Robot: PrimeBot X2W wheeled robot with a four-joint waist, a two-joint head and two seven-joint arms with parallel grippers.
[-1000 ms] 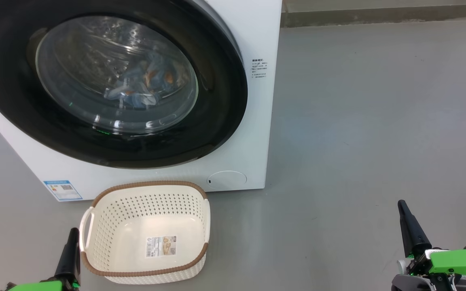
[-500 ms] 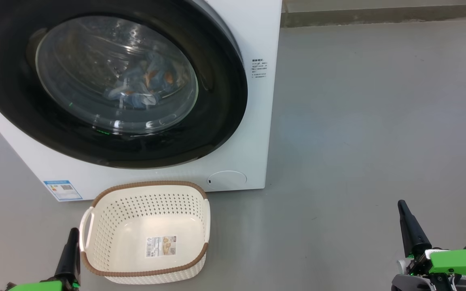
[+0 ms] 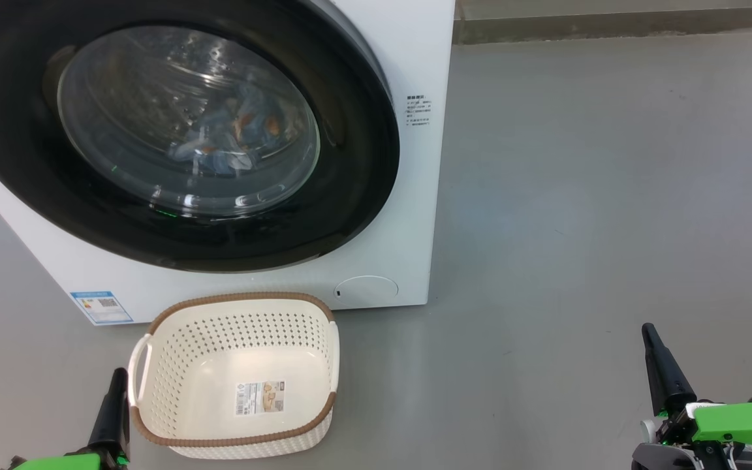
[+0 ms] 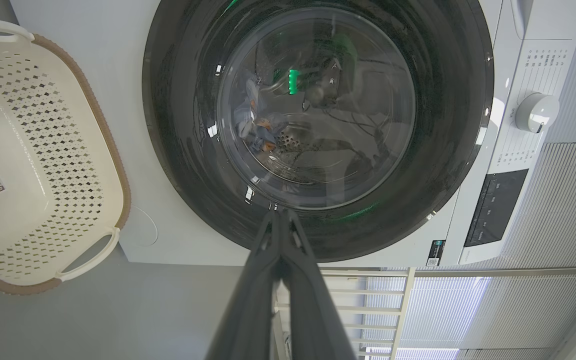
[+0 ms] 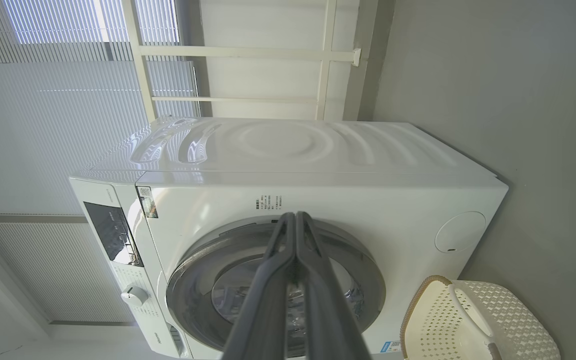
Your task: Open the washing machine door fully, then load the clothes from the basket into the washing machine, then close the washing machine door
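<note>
Two clenched grippers, left gripper [image 3: 117, 380] and right gripper [image 3: 648, 334], stay low, grasping nothing; all matches a second ago. The washing machine door [image 3: 363, 163] remains closed over the clothes [image 3: 232, 140]; the basket [image 3: 239, 297] sits just before it.

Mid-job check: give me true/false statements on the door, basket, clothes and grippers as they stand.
1. The door is shut. True.
2. The clothes are in the basket. False: the basket is empty; the clothes lie inside the washer, behind the door glass.
3. The left gripper is shut. True.
4. The right gripper grips the basket. False: it is shut on nothing, apart from the basket.
5. The basket stands on the washer. False: it stands on the floor before the washer.
</note>
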